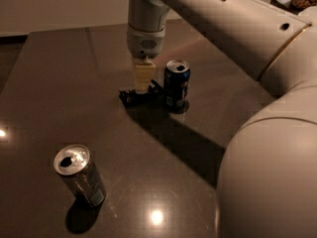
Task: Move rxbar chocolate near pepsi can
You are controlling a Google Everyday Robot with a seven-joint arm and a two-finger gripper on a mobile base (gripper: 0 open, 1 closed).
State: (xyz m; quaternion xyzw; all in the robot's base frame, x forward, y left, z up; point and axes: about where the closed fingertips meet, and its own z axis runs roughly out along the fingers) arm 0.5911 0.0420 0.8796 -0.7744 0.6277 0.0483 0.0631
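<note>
Gripper (143, 85) hangs above light, slick rxbar chocolate (132, 97) beside pepsi can (177, 83) near table's (59, 83) far edge; hold unclear, pinch mid-length.

A single camera sits high, looking down at a slant across the dark table (64, 68). It looks from close beside the robot's own arm (223, 29), whose bulky near segment fills the lower right, nearer the lens than the pepsi can (177, 85). That can stands at middle distance, just above centre. The gripper (142, 83) hangs just left of it, pointing down. A silver-grey can (80, 175) stands well nearer the lens, lower left of the pepsi can; the table's far edge runs beyond it.
</note>
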